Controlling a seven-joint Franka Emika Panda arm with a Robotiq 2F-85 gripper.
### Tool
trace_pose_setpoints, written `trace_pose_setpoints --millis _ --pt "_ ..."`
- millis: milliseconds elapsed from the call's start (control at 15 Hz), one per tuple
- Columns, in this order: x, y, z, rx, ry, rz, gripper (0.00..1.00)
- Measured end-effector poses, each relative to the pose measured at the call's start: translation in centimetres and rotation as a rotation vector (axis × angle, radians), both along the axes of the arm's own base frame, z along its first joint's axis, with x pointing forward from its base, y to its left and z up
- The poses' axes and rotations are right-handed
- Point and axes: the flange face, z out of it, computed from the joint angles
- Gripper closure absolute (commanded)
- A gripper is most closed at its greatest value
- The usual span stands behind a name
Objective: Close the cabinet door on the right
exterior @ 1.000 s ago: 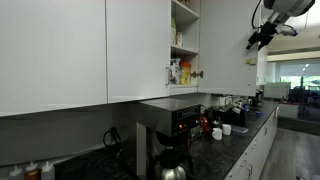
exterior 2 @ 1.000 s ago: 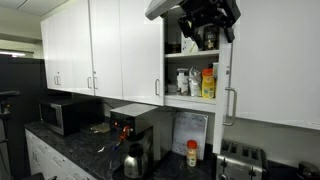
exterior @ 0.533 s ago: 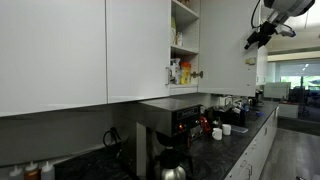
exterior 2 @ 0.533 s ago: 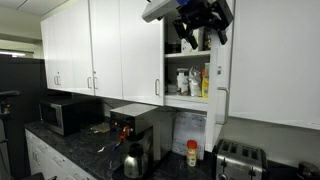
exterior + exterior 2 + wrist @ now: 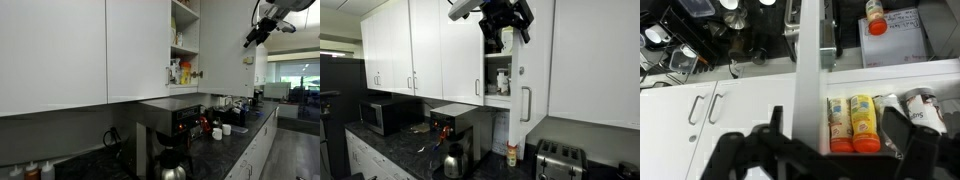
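Up by the upper cabinets, the gripper (image 5: 506, 22) hung at the top of the half-open cupboard. In the wrist view its two dark fingers (image 5: 745, 150) were spread wide, one on each side of the thin white edge of the cabinet door (image 5: 810, 70). I could not tell if either finger touched the panel.

The cabinet door (image 5: 536, 60) was the tall narrow one with the slim silver handle (image 5: 527, 103) low on its free edge. It stood partly open, swung far out from the frame, so a wide gap showed the shelf. On that shelf, behind the door, some bottles (image 5: 855, 122) stood close together, well inside and not in the way of the door.

I think such a door is light and stiff and turns easily on its hinges, so a small steady push should be enough. Its painted face looks smooth, perhaps slippery for a fingertip. The best place to press is the outer face near the handle side, far from the hinges. A finger left inside the gap could be pinched.

Far below, on the dark counter (image 5: 405, 150), stood a coffee machine (image 5: 453, 125) and a toaster (image 5: 558, 160), and further along a microwave (image 5: 382, 115).
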Motion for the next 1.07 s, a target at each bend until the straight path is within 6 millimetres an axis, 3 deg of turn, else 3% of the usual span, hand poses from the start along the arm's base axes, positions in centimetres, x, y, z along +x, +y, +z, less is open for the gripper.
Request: trace_pose_setpoints --millis 400,1067 --pt "0.1 3.9 0.5 -0.031 0.04 0.042 0.0" --pt "0.7 8.7 0.7 -0.033 0.088 0.147 0.0"
